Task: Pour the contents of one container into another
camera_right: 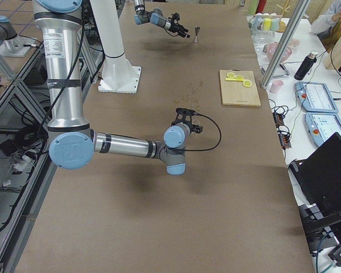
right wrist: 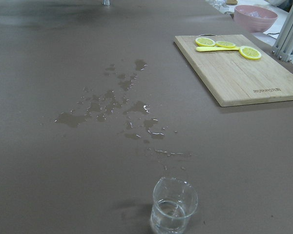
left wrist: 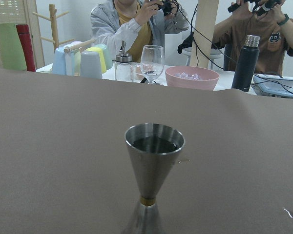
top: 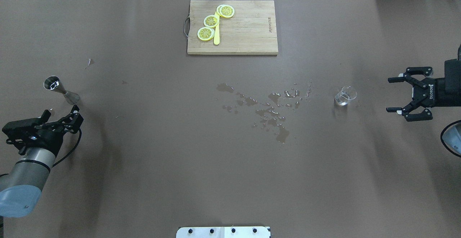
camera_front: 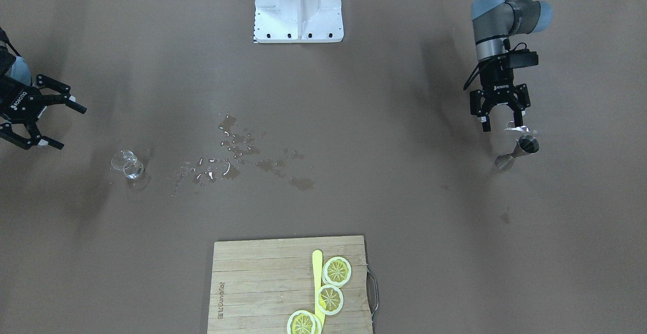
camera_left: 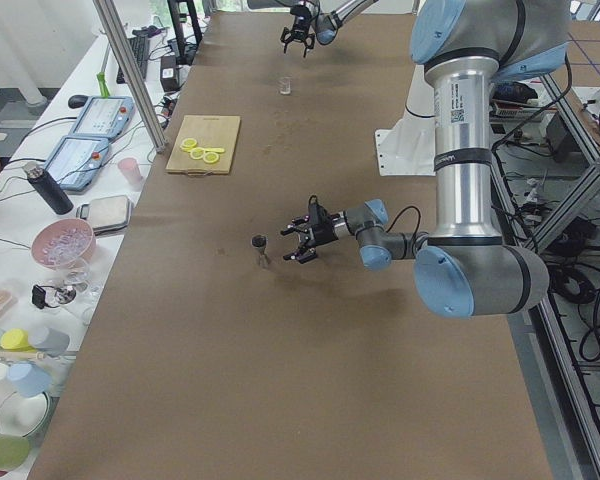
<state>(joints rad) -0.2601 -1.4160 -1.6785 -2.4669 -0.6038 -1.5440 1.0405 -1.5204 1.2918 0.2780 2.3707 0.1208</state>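
Read the overhead view left to right. Found left gripper (camera_front: 502,122) just short of jigger (top: 62,90), not touching it, opened wide and gripping nothing. Saw jigger upright near the left end of the table (top: 144,166), with dark liquid in its upper cup per the left wrist view; judged it left standing for that reason. Noted the wrist camera squared on the jigger's upper cup and read that as line-up for a side grasp there, with enough opening to clear it. Midway, logged a puddle (top: 266,104) with scattered droplets between the two containers, touching neither. At the far edge, spotted cutting board (top: 248,32) carrying lemon slices (top: 211,21) and a yellow strip (top: 216,38), well clear of the work; judged them irrelevant props. Further right, found glass (top: 345,95) upright, near the spill's right fringe, with a little clear liquid at the bottom per the right wrist view. At far right, saw right gripper (top: 392,95) level with the glass but well apart, pointed at it, fully opened and empty. Judged that as standby to steady or fetch the glass. Flagged the containers as well apart: called for a level, slow carry across the wet patch. Rated the pour as not yet begun.
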